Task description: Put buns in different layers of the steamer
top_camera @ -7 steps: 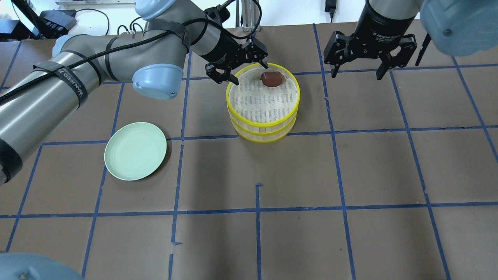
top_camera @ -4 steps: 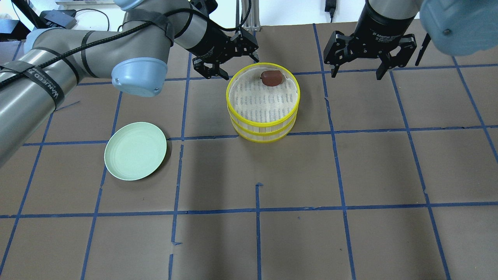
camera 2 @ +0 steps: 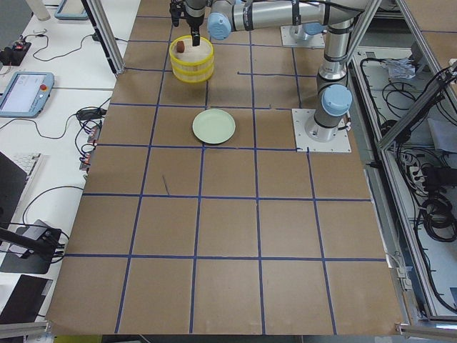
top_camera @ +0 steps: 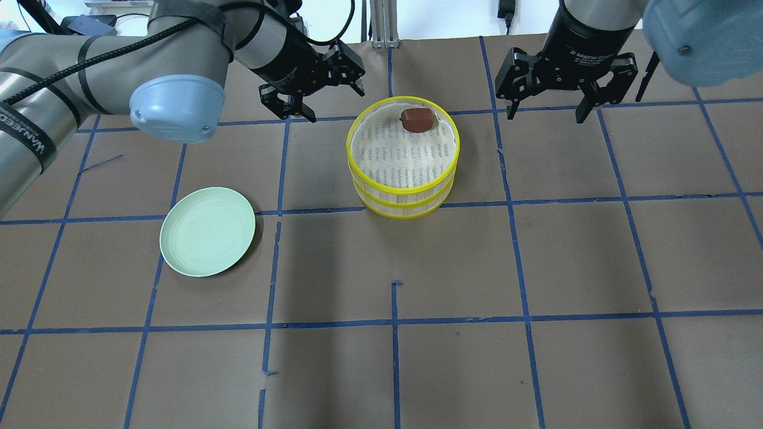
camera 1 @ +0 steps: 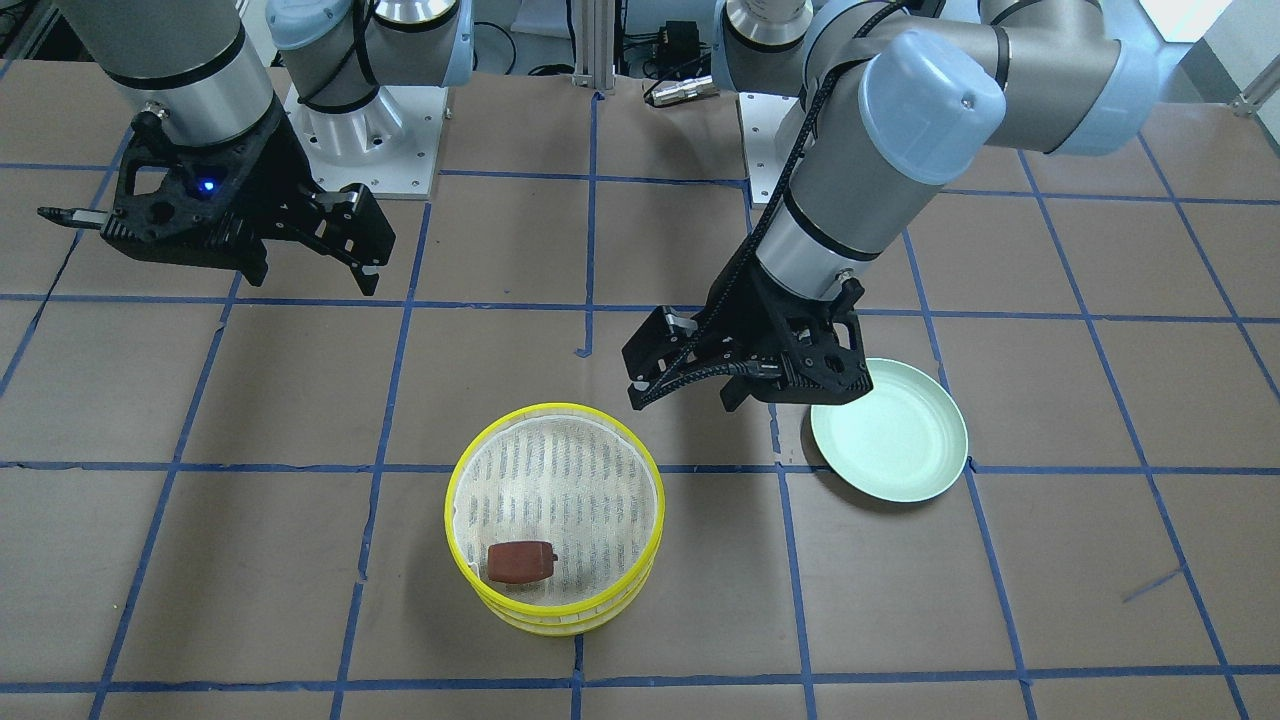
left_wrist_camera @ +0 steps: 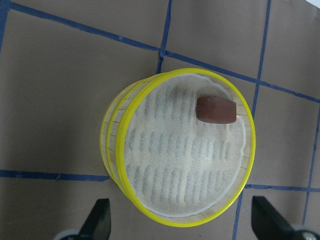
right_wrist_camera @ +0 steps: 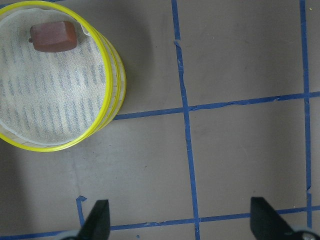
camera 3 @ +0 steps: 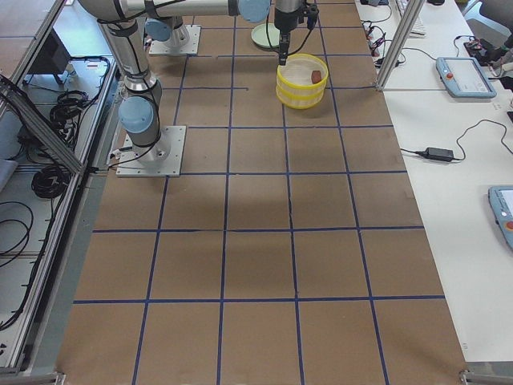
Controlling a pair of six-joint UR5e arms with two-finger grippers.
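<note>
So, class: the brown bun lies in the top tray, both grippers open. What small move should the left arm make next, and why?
Probably draw the left gripper clear of the top tray. The brown bun rests in it, no bun shows on the plate, and both this and the right gripper are open. The lower tray has its inside hidden.

bun [top_camera: 416, 120] reddish-brown | steamer [top_camera: 405, 201] yellow-rimmed, lining [top_camera: 398, 156] seemingly striped | plate [top_camera: 207, 231] green
</note>
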